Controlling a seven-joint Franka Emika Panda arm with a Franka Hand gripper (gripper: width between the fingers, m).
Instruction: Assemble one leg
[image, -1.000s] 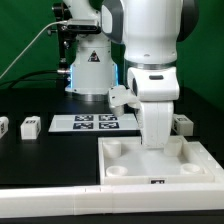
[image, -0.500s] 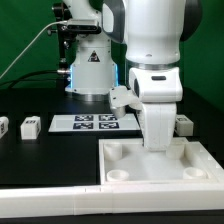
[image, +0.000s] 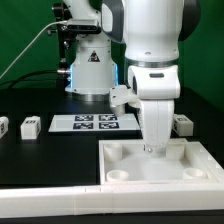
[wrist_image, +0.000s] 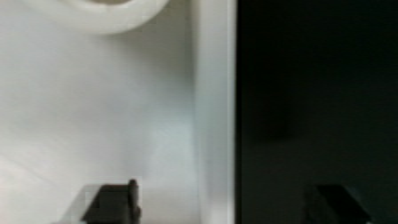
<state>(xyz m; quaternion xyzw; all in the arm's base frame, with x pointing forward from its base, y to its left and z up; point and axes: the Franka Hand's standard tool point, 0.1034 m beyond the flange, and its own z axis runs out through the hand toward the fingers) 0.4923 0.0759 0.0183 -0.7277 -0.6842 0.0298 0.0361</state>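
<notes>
Three small white legs with tag markers lie on the black table: two at the exterior view's left and one at its right, behind the arm. The large white panel with round corner sockets lies in front. My gripper hangs over the panel's rear wall, its fingers mostly hidden by the hand. In the wrist view the gripper is open and empty; one fingertip is over the white panel, the other over the black table, straddling the panel's edge. No leg shows there.
The marker board lies on the table behind the panel. The robot base stands at the back with a cable to its left. A corner socket of the panel shows in the wrist view.
The gripper has shifted very slightly at the same height. The white panel has slid slightly toward the exterior camera.
</notes>
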